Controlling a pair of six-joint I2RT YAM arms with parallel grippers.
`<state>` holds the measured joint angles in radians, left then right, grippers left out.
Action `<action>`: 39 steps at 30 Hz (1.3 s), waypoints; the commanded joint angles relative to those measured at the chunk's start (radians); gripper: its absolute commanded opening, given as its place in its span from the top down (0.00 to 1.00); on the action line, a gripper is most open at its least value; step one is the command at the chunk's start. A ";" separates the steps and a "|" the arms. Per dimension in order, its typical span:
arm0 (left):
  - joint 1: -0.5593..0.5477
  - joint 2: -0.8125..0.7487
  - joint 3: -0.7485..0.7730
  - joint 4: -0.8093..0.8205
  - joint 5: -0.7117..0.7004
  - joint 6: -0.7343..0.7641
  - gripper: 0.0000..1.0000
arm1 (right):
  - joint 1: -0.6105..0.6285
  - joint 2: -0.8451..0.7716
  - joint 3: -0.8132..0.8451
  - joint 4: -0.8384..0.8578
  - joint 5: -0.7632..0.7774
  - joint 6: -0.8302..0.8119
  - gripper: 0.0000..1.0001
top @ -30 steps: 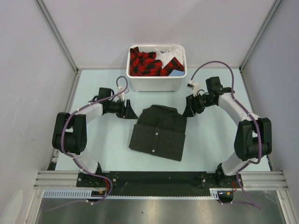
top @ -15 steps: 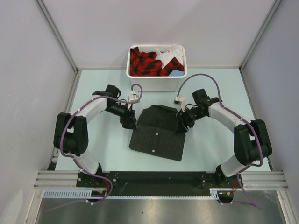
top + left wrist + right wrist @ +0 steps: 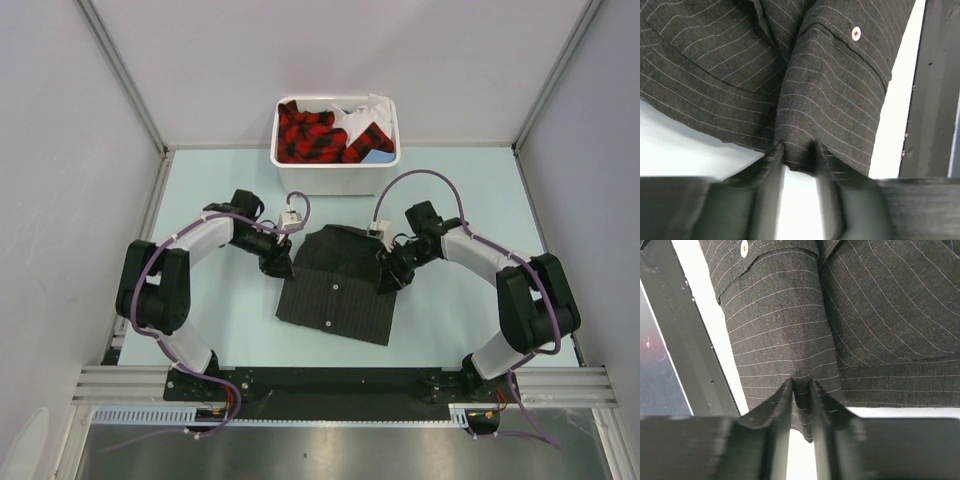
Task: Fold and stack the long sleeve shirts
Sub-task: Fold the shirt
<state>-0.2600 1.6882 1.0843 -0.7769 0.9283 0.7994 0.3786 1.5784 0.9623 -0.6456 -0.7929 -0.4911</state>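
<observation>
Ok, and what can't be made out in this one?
- Top view: how many garments fill the bin; heaped, too small.
- Wrist views: most of the shirt, cut off by frame edges.
- Wrist views: whether the left gripper and right gripper are clamped on the shirt edge between their fingers.

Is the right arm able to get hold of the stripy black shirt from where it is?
Looks like yes: its fingers sit either side of the shirt's folded side edge, with cloth puckered between them and nothing in the way.
</observation>
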 commanded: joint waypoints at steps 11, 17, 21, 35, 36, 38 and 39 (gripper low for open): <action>0.028 0.025 0.111 -0.025 0.066 -0.028 1.00 | -0.046 -0.043 0.128 -0.032 0.011 0.048 1.00; 0.030 0.083 0.195 -0.022 0.050 -0.055 1.00 | -0.079 0.000 0.202 -0.080 0.024 0.008 1.00; 0.031 0.136 0.281 0.005 0.029 -0.088 1.00 | -0.107 0.048 0.257 -0.083 0.032 -0.001 1.00; 0.031 0.306 0.473 0.131 -0.042 -0.204 1.00 | -0.175 0.247 0.454 -0.057 0.077 -0.027 1.00; 0.033 0.315 0.485 0.137 -0.043 -0.207 1.00 | -0.178 0.267 0.461 -0.051 0.081 -0.027 1.00; 0.031 0.346 0.494 0.169 -0.049 -0.238 1.00 | -0.184 0.281 0.464 -0.026 0.095 -0.017 1.00; 0.033 0.360 0.508 0.175 -0.049 -0.246 1.00 | -0.190 0.290 0.463 -0.016 0.099 -0.009 1.00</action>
<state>-0.2352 2.0068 1.5303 -0.6788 0.8925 0.6106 0.2089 1.8381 1.3827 -0.7128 -0.7223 -0.4984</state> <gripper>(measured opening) 0.011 0.017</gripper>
